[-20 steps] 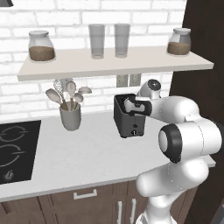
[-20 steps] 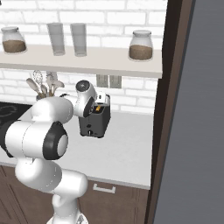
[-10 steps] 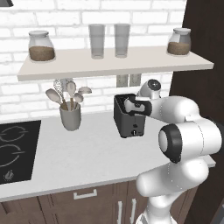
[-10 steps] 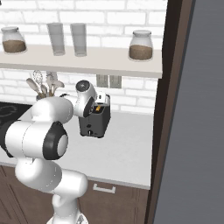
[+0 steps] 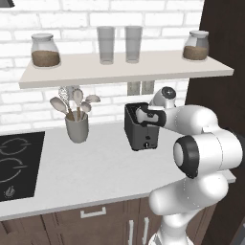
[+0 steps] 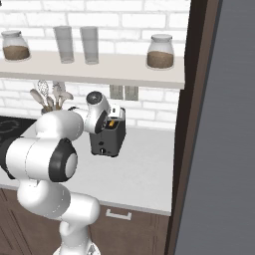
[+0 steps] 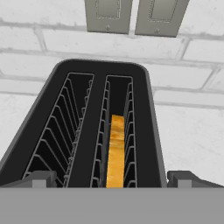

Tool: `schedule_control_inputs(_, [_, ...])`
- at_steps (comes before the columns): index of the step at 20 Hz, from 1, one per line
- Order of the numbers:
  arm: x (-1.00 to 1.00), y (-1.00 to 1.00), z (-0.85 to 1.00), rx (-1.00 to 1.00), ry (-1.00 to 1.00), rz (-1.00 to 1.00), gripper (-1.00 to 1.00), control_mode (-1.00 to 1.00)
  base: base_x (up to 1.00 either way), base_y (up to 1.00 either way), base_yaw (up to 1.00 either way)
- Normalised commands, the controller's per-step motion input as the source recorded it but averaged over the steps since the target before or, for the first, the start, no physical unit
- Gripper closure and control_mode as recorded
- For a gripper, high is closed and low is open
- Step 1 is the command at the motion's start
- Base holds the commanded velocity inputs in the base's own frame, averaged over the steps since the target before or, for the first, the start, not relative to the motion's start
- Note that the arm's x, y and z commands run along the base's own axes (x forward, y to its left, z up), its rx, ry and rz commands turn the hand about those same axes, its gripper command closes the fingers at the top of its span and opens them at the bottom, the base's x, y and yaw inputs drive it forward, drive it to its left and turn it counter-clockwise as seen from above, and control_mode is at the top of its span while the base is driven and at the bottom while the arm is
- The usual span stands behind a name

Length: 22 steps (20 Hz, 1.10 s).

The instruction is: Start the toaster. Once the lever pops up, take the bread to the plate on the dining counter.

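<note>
Hand view: toaster (image 7: pixel 87 127) seen from above — two slots, bread (image 7: pixel 115 151) standing on edge in the right-hand slot of this view.
Gripper (image 7: pixel 109 178): jaws wide apart, one tip over the toaster's left slot, the other just past its right side, nothing between them.
Left base view: toaster (image 5: pixel 139 128) on the white countertop (image 5: pixel 86 167) by the brick wall, arm's hand right over it.
Nearby: utensil cup (image 5: pixel 77 128) to the toaster's left — two wall outlets (image 7: pixel 133 16) behind.
Shelf (image 5: pixel 124 67): jars and two glasses.

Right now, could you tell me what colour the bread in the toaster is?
Golden-tan bread, clearest in the hand view.
</note>
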Motion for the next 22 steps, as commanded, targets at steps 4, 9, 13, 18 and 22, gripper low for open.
schedule_control_inputs(4, [0.0,0.0,0.0,0.0,0.0,0.0,-1.0,-1.0,0.0,0.0,0.0])
schedule_control_inputs(9, [0.0,0.0,0.0,0.0,0.0,0.0,-1.0,-1.0,0.0,0.0,0.0])
schedule_control_inputs(13, [0.0,0.0,0.0,0.0,0.0,0.0,-1.0,-1.0,0.0,0.0,0.0])
schedule_control_inputs(18, [0.0,0.0,0.0,0.0,0.0,0.0,-1.0,-1.0,0.0,0.0,0.0])
schedule_control_inputs(22, [0.0,0.0,0.0,0.0,0.0,0.0,-1.0,-1.0,0.0,0.0,0.0])
